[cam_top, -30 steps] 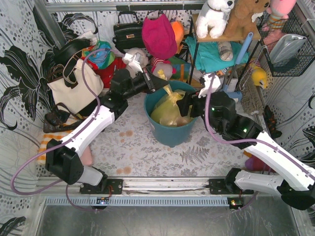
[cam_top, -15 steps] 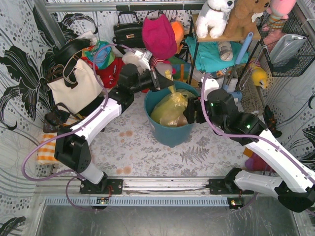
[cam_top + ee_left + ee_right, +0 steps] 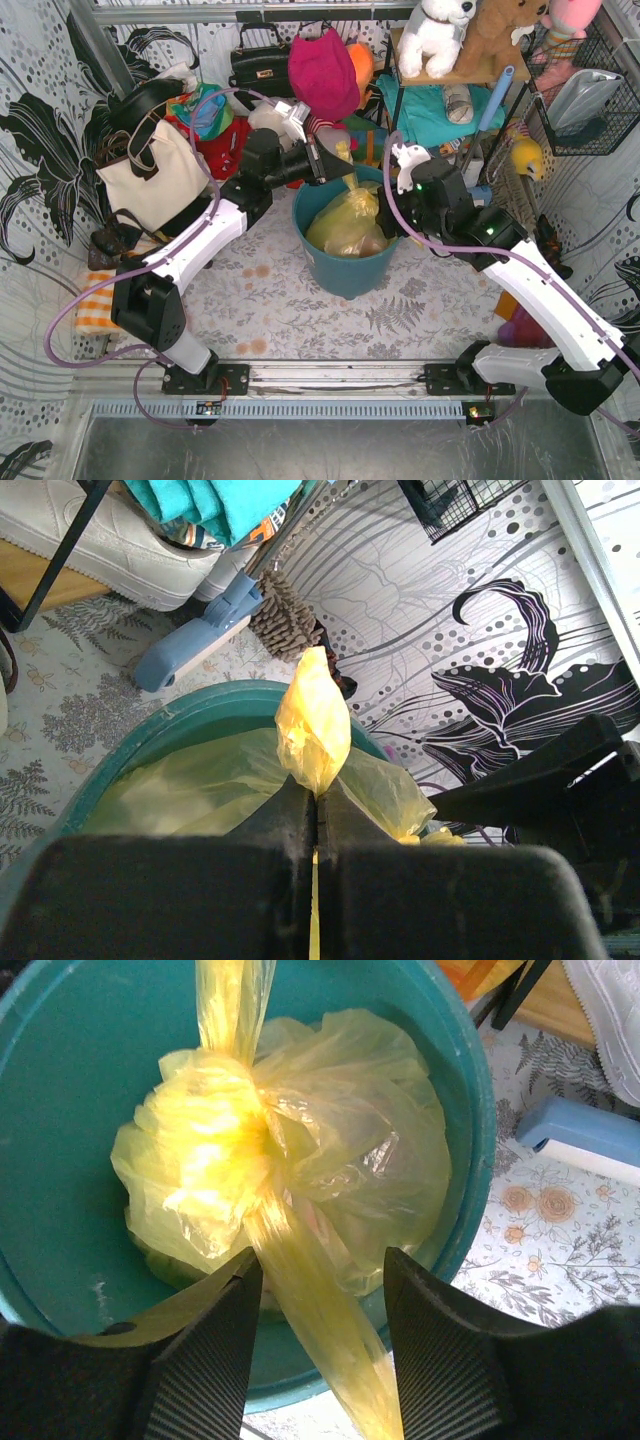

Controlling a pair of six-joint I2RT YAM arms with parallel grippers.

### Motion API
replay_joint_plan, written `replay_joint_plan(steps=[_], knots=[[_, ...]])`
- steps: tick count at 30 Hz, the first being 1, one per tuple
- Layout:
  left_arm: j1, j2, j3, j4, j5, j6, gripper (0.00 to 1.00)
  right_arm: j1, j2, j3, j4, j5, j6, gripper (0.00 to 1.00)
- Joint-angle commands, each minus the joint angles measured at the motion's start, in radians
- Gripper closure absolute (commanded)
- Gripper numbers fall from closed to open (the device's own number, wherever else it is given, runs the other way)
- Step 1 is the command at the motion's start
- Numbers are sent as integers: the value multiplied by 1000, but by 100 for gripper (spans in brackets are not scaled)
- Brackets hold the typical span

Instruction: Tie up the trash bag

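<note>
The yellow-green trash bag [image 3: 345,225] sits inside the teal bin [image 3: 340,275], its top gathered into two pulled-out strands. My left gripper [image 3: 335,160] is shut on one strand's end [image 3: 312,725], holding it up above the bin's far rim [image 3: 150,740]. My right gripper [image 3: 385,222] is open over the bin's right side. In the right wrist view the other strand [image 3: 320,1330] runs from the bag's bunched top [image 3: 290,1130] down between my right gripper's [image 3: 320,1258] spread fingers; whether they touch it cannot be told.
A cream tote bag [image 3: 150,175] stands at the left, a black handbag [image 3: 260,65] and clutter behind the bin. A shelf with plush toys [image 3: 440,30] and a wire basket [image 3: 590,90] are at the right. A blue brush [image 3: 195,645] lies beyond the bin.
My left gripper moved its strand slightly to the right a second ago, then held still. My right gripper moved down a little and turned, the strand now between its fingers.
</note>
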Motion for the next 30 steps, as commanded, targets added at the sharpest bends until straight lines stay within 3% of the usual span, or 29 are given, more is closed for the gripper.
replay_joint_plan(steps=[1, 8, 12, 18, 25, 30], knots=[[8, 8, 42, 38, 25, 27, 100, -11, 5, 40, -56, -61, -55, 50], [12, 10, 48, 33, 20, 31, 100, -12, 15, 53, -75, -124, -58, 73], [15, 4, 47, 32, 5, 33, 100, -13, 23, 75, -79, -200, -41, 100], [22, 1, 61, 23, -9, 44, 100, -12, 0, 28, 27, -384, 41, 100], [32, 16, 107, -29, -76, 75, 100, -12, -50, -134, 378, -698, 249, 100], [39, 43, 172, -81, -136, 90, 100, -11, -83, -131, 544, -720, 336, 100]])
